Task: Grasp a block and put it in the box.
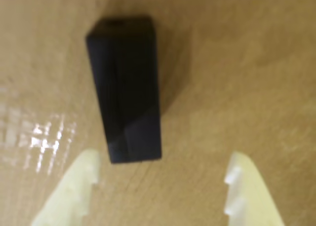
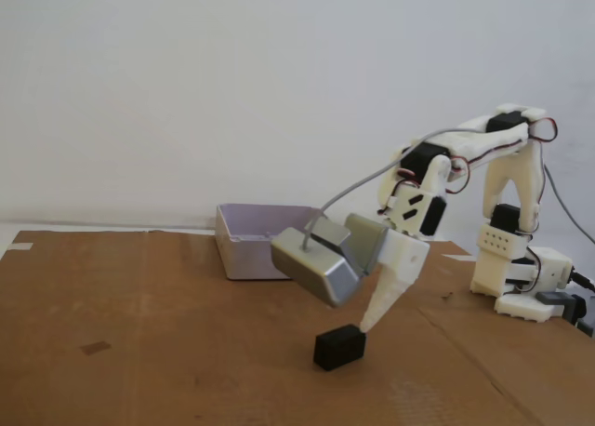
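Currently the pale two-finger gripper [image 1: 163, 179] gapes wide, with the small matte black rectangular block [image 1: 126, 90] on the brown table [image 1: 247, 88] toward eleven o'clock, off-centre; closing could nudge it aside

Arm [image 2: 465, 156]: white printed links, black servo blocks at joints, red wires near top joint. Grey cable [image 2: 372, 179] runs from arm to silver-grey camera module [image 2: 314, 266] beside gripper [image 2: 364, 326]. Gripper fingers [image 1: 247, 191] pale cream, notched inner edges. Base [image 2: 521, 277] white.
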You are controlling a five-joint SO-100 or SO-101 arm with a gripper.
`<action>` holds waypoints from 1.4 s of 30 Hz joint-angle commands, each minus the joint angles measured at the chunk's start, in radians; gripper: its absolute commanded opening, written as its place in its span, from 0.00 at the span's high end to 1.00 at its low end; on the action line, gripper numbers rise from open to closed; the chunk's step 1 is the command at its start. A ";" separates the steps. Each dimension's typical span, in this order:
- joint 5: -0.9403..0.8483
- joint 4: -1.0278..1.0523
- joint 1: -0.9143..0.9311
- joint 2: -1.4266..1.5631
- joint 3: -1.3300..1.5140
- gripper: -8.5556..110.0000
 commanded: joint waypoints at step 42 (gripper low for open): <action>-0.041 0.074 -0.064 -0.109 -0.319 0.59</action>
